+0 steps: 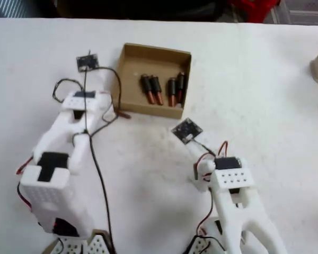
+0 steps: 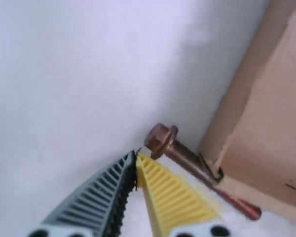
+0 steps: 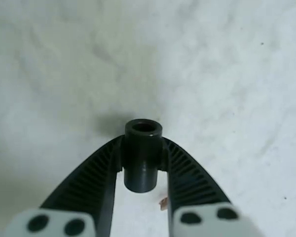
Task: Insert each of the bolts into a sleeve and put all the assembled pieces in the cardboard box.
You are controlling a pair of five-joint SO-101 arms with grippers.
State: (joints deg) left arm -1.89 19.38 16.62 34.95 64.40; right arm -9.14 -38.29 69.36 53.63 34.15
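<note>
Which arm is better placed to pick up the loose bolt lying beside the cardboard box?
Left. The left claw is shut with its tip right by the bolt beside the box. The right claw holds a sleeve, so it is not free.

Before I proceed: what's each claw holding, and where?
Right claw grips the black sleeve by its sides; left claw holds nothing, shut beside the bolt.
</note>
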